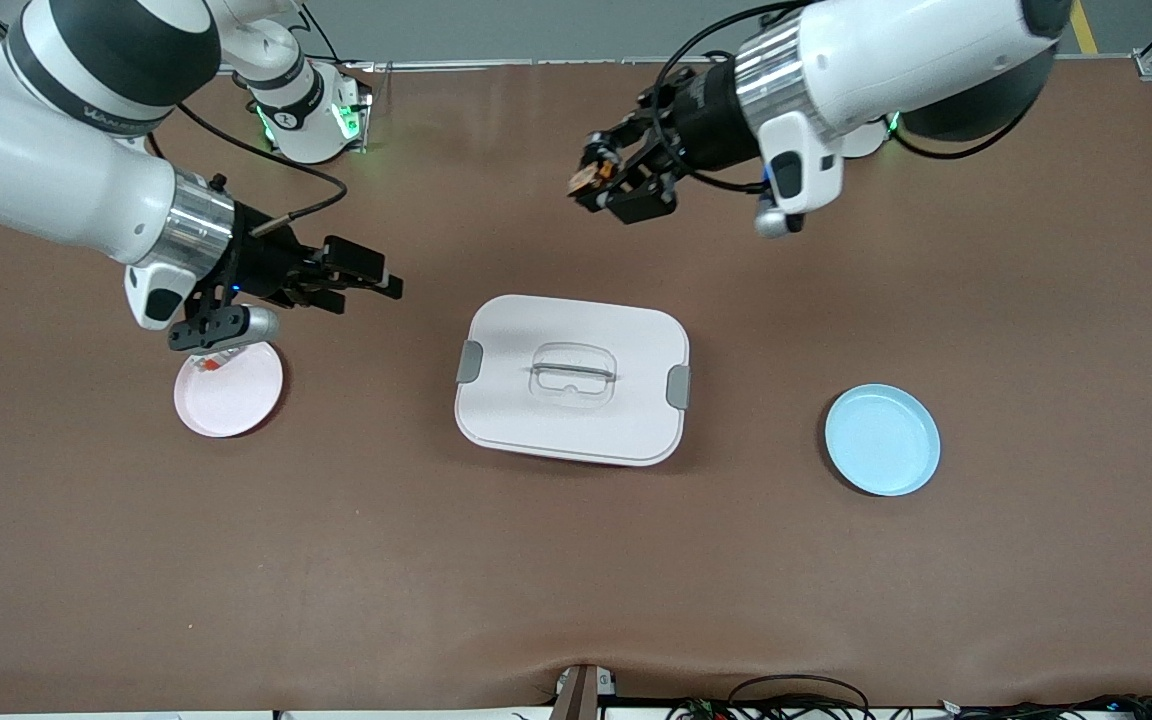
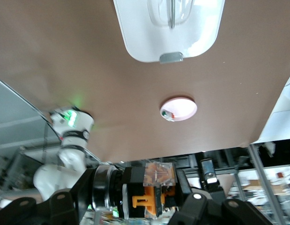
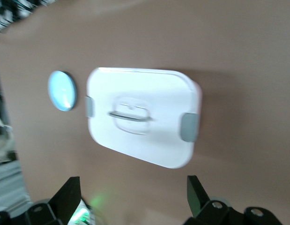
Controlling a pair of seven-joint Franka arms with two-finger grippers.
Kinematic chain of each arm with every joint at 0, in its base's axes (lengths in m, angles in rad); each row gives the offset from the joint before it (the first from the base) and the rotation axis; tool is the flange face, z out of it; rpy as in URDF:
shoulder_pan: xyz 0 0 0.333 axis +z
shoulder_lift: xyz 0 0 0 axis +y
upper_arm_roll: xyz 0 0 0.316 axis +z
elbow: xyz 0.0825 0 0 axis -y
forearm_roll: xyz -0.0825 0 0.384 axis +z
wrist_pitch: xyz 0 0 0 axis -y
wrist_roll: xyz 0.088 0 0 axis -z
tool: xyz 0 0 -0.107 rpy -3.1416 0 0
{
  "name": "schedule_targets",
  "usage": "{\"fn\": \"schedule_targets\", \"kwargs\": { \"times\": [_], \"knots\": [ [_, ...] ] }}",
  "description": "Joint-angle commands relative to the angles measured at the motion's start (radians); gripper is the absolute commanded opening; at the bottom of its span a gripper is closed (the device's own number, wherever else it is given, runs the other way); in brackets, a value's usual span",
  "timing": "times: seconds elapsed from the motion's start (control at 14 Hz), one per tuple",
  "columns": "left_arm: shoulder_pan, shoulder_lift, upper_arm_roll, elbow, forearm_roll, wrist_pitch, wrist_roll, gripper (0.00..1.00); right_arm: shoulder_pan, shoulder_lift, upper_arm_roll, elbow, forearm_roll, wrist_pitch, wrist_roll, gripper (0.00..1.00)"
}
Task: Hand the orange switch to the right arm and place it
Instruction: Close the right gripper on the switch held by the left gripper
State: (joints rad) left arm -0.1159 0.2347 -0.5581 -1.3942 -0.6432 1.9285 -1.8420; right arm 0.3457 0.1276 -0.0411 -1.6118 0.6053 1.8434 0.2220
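Note:
My left gripper (image 1: 604,182) is up in the air over the bare table, beside the white box toward the robot bases. It is shut on the orange switch (image 1: 583,180), a small black block with an orange face. In the left wrist view the switch (image 2: 159,180) sits clamped between the jaws of the left gripper (image 2: 154,201). My right gripper (image 1: 371,285) is open and empty, in the air beside the pink plate (image 1: 236,400). In the right wrist view its two fingers stand wide apart around the gripper's middle (image 3: 133,197).
A white lidded box (image 1: 496,400) with grey clasps lies mid-table, also in both wrist views (image 2: 140,42) (image 3: 107,140). The pink plate holds a small clear part with a red bit (image 1: 208,365). A light blue plate (image 1: 882,440) lies toward the left arm's end.

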Motion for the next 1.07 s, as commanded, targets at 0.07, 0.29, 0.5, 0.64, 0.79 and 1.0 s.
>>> {"fn": "schedule_targets", "kwargs": {
  "times": [0.07, 0.29, 0.5, 0.64, 0.79, 1.0],
  "knots": [
    [-0.086, 0.075, 0.000, 0.021, 0.052, 0.110, -0.098, 0.00, 0.041, -0.045, -0.011, -0.043, 0.175, 0.037, -0.003, 1.00],
    [-0.111, 0.104, 0.001, 0.023, 0.074, 0.147, -0.123, 0.00, 0.049, -0.059, -0.011, -0.037, 0.223, 0.027, 0.005, 1.00],
    [-0.111, 0.103, 0.001, 0.023, 0.076, 0.147, -0.123, 0.00, 0.070, -0.077, -0.011, -0.039, 0.225, -0.004, 0.046, 1.00],
    [-0.111, 0.100, 0.001, 0.024, 0.074, 0.147, -0.123, 0.00, 0.091, -0.077, -0.011, -0.039, 0.225, 0.003, 0.147, 1.00],
    [-0.111, 0.100, 0.001, 0.023, 0.074, 0.147, -0.123, 0.00, 0.113, -0.077, -0.011, -0.037, 0.225, 0.005, 0.191, 1.00],
    [-0.111, 0.098, 0.001, 0.023, 0.076, 0.147, -0.123, 0.00, 0.145, -0.085, -0.011, -0.034, 0.225, 0.010, 0.265, 1.00]
  ]
}}
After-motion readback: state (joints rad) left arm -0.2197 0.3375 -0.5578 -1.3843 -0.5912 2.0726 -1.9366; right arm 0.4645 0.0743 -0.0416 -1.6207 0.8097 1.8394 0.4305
